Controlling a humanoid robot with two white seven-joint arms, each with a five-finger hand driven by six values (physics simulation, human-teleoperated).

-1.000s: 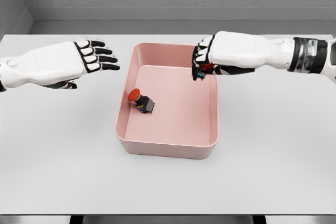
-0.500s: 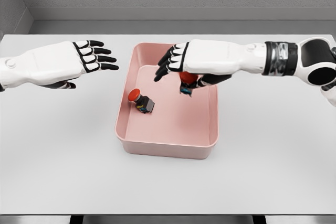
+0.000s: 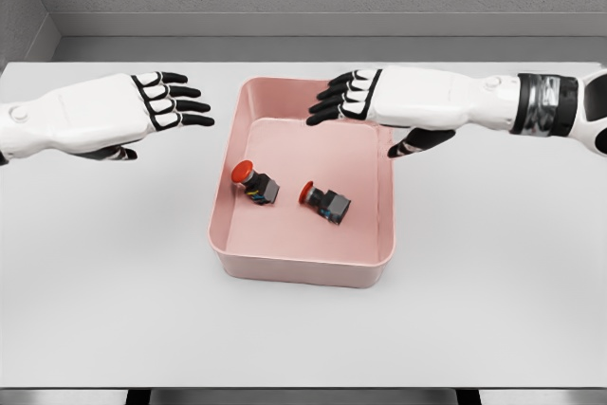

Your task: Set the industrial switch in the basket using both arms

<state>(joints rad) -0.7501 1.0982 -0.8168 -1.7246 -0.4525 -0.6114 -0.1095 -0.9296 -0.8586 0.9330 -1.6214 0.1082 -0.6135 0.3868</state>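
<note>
Lying in basket [image 3: 302,270]: two red-capped switches, left switch [image 3: 255,183], right switch [image 3: 325,202].
Right robot hand [image 3: 365,101]: hovering open over basket's far rim, empty.
Left robot hand [image 3: 161,101]: hanging open left of basket.
Risk: withdrawing low, clipping rim, jolting basket.

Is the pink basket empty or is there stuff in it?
Not empty. The pink basket holds two red-buttoned switches, one on the left and one nearer the middle.

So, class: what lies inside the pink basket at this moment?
Two industrial switches with red buttons lie on the floor of the pink basket: one at the left, one nearer the middle. The right hand, open, covers part of the far rim.
</note>
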